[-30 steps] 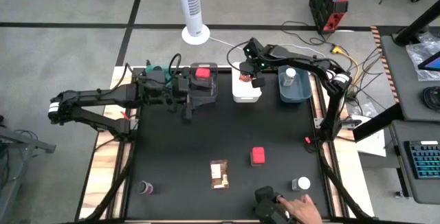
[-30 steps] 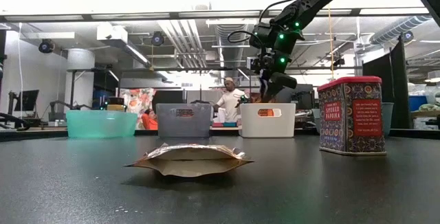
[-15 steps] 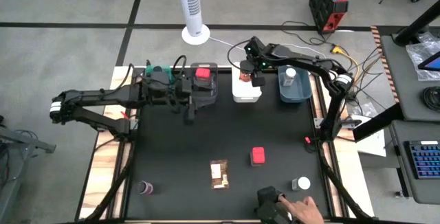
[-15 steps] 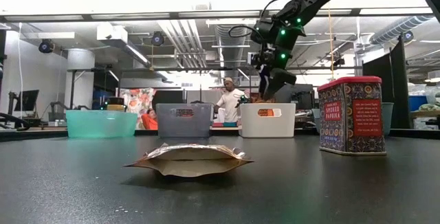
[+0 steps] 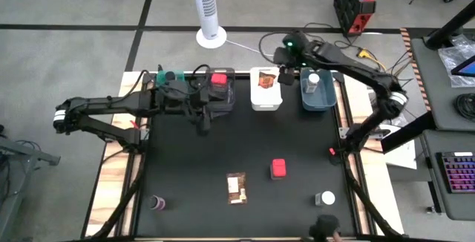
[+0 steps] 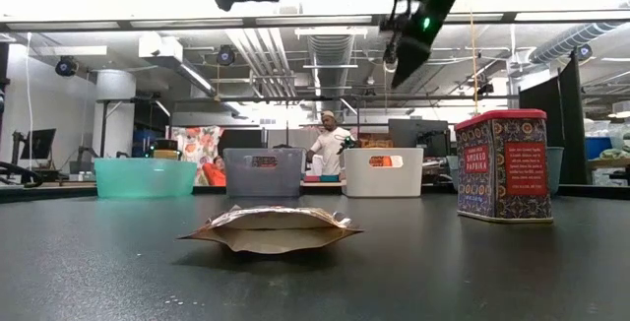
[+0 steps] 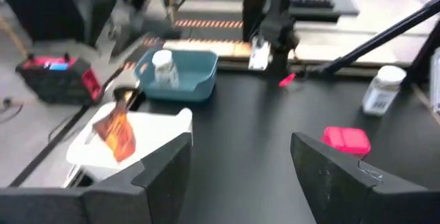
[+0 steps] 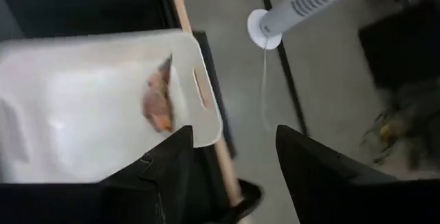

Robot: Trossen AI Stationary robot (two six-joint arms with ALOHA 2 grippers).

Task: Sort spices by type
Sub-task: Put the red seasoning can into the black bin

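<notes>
Right tool (image 5: 288,70) above far rim of white bin (image 5: 255,101), fingers parted, holding nothing. Orange-brown packet (image 5: 266,82) lies inside white bin, propped against wall. Left tool (image 5: 205,120) just left of white bin, near side of grey bin (image 5: 230,102), fingers apart, empty. Red tub (image 5: 218,79) in grey bin. White-capped jar (image 5: 312,83) in blue bin (image 5: 318,105), right of white bin. On tabletop (image 5: 185,168), well nearer than white bin: second packet (image 5: 237,187), second red tub (image 5: 278,169), second jar (image 5: 325,198), dark-capped bottle (image 5: 157,203).
</notes>
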